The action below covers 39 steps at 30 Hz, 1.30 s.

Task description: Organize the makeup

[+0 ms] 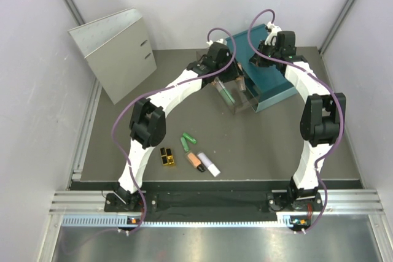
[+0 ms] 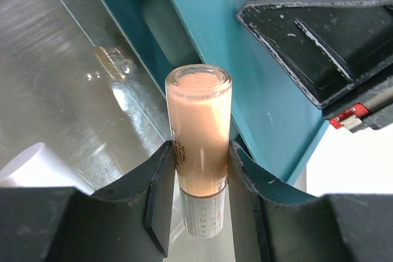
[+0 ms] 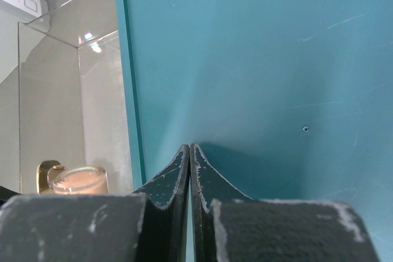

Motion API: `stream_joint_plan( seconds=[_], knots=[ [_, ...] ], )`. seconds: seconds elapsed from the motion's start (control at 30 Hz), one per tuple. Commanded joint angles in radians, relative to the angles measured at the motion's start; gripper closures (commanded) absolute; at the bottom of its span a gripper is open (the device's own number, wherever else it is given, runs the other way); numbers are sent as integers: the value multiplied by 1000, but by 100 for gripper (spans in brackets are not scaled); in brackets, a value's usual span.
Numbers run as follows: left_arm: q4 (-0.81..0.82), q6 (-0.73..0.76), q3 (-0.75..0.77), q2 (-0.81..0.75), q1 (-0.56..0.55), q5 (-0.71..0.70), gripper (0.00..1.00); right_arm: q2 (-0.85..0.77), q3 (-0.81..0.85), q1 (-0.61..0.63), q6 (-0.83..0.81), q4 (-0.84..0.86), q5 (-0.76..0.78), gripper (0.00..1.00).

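left wrist view shows peach tube [image 2: 199, 133] gripped.

Tiny print on peach tube [image 2: 198, 133], unreadable

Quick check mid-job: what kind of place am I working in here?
Probably a lab robot cell, not a home: plain white walls on metal framing, a dark mat table, and the left arm and right arm bolted to an aluminium rail.
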Motion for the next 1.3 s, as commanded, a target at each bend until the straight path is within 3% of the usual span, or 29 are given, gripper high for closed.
stream_joint_plan(
  seconds=[0.0, 0.67, 0.83, 1.1, 1.27],
  knots=[
    [78, -6, 25, -3, -1, 55, 69, 62, -55, 10, -32, -212, 43, 100],
    [87, -49, 1, 22, 17, 124, 47, 64, -59, 9, -35, -212, 36, 100],
    [98, -51, -7, 17, 22, 147, 46, 64, -52, 9, -35, -212, 33, 100],
    [266, 128, -125, -159, 25, 144, 47, 59, -54, 7, -34, -215, 33, 100],
    [152, 285, -149, -259, 28, 104, 46, 59, -55, 9, -34, -214, 34, 100]
  ],
)
